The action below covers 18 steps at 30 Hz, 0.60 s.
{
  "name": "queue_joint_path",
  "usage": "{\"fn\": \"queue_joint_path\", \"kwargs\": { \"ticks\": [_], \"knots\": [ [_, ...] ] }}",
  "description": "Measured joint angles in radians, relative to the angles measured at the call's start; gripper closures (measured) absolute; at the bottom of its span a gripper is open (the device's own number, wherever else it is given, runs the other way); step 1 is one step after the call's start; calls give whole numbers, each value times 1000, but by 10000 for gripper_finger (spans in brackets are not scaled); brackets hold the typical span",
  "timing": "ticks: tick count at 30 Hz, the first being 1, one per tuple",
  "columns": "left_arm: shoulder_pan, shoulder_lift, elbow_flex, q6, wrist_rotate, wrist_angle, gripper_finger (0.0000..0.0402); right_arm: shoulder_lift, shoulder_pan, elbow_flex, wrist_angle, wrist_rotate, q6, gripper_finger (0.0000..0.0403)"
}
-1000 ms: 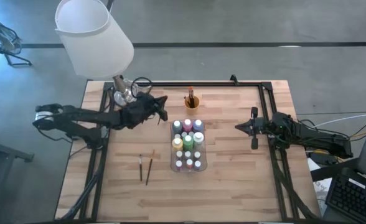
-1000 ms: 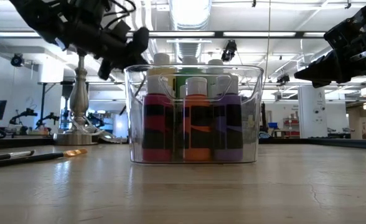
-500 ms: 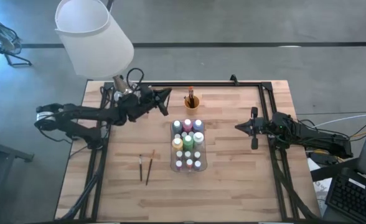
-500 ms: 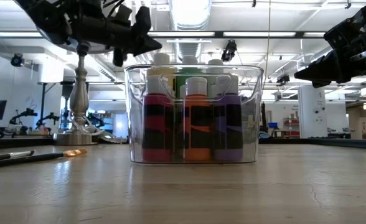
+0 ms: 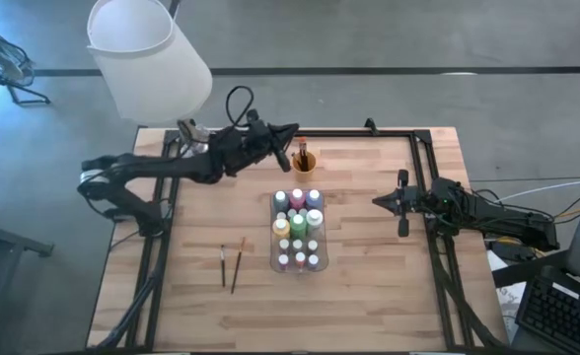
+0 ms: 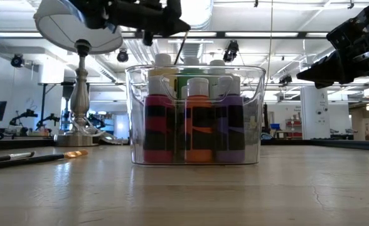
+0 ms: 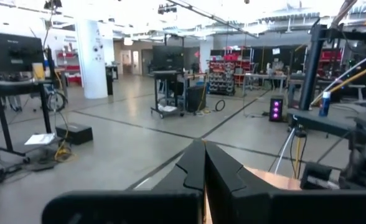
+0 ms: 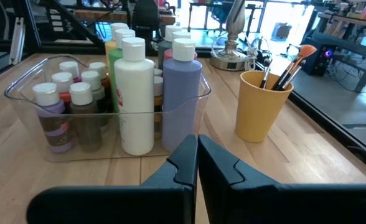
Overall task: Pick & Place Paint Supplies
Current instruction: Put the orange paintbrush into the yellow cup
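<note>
1. while the left pincer hovers high over the far side of the desk, just beside the orange cup, its fingers are pressed together on a thin brush.
2. the right pincer waits at the right of the desk, well apart from the supplies, fingers also shut but empty; in its wrist view the closed tips point at the tray.
3. most paint bottles stand upright and packed inside the clear tray at mid-desk; a white bottle and a lilac one stand tallest at the near wall.
4. some brushes stand bristles-up in the cup, and two loose brushes lie flat on the wood left of the tray, close together.
5. my guess is those loose brushes are what remains to be moved.
6. risk: the left arm reaches right past the lamp and its stem, so a careless swing back could knock the lamp.
7. risk: a shut pincer coming down near the cup could tip it or push the brush handles over.
8. risk: thin brushes lying flat give little to pinch, so they could roll or slip out of the fingers.
</note>
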Motion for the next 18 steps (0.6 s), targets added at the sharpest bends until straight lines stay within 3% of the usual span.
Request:
{"fn": "queue_joint_path", "kwargs": {
  "ticks": [12,18],
  "knots": [
    [23,168,128,26,8,65,401,1,0,0,0,0,0,394],
    [53,246,152,-10,93,159,401,0,0,0,0,0,0,394]
  ]
}}
